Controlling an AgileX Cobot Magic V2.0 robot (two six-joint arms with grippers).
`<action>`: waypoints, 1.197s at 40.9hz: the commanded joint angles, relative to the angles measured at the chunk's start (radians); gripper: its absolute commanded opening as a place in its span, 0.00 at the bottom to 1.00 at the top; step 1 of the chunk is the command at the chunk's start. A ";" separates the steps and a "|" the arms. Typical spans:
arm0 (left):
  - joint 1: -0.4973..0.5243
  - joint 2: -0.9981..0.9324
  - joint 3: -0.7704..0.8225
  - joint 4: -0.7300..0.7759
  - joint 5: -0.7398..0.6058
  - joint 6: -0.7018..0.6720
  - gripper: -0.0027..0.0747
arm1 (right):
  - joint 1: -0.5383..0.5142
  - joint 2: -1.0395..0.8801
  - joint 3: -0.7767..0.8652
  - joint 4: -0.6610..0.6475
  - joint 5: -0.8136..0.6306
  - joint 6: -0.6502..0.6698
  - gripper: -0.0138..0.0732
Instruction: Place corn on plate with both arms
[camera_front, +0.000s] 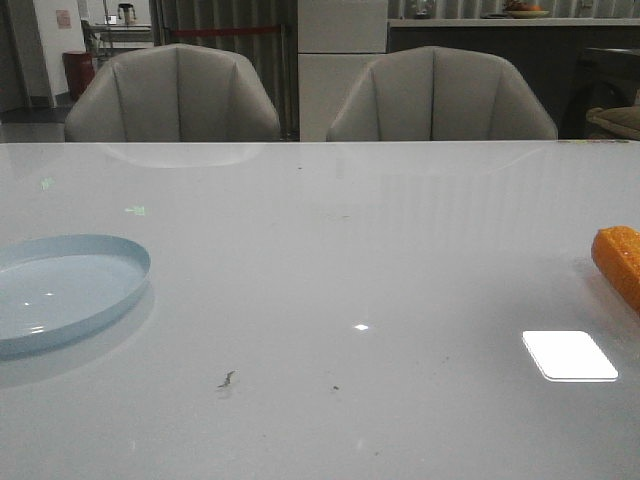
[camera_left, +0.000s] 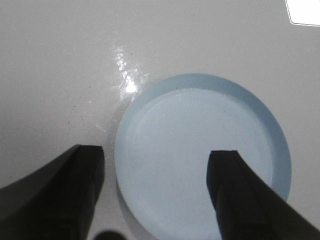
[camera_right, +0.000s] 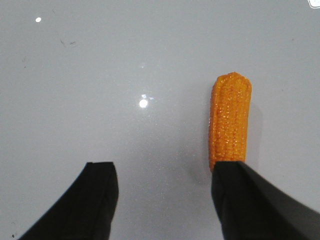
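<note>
So, the corn (camera_front: 620, 262) lay on the glossy white table (camera_front: 340, 260) at the far right of the front view, cut off by the frame edge, only its orange blunt end showing. The plate (camera_front: 62, 290), pale blue and shallow, sat at the far left of the same tabletop, also partly clipped by the frame. The two were well apart, with bare table between them apart from a few dark specks (camera_front: 227, 379) near the front and a bright rectangular light reflection (camera_front: 569, 355) just in front of the corn. Neither arm showed in the front view.

Left gripper (camera_left: 157, 162) hung above the plate (camera_left: 200, 155) with its jaws spread wide and nothing between them. One black finger (camera_left: 65, 195) was over bare table beside the rim, the other over the plate's inner floor. Plate held nothing.

Right gripper (camera_right: 165, 172) was likewise spread wide and empty, above the table. The corn (camera_right: 230, 122) lay flat with its bumpy kernel rows up, lengthwise along the finger direction. One black finger (camera_right: 255, 205) overlapped the cob's near end in the wrist view; couldn't tell whether it touched or just sat above it. The other finger was over bare table, well clear of the cob.

Two grey padded chairs (camera_front: 175, 95) stood behind the far table edge.
</note>
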 joint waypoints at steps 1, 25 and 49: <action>0.021 0.064 -0.113 -0.017 -0.018 -0.075 0.68 | 0.000 -0.007 -0.035 0.000 -0.040 -0.001 0.76; 0.093 0.507 -0.417 -0.013 0.248 -0.119 0.68 | 0.000 -0.007 -0.035 0.000 -0.030 -0.001 0.76; 0.093 0.581 -0.417 -0.013 0.290 -0.119 0.20 | 0.000 -0.007 -0.035 0.000 -0.029 -0.001 0.76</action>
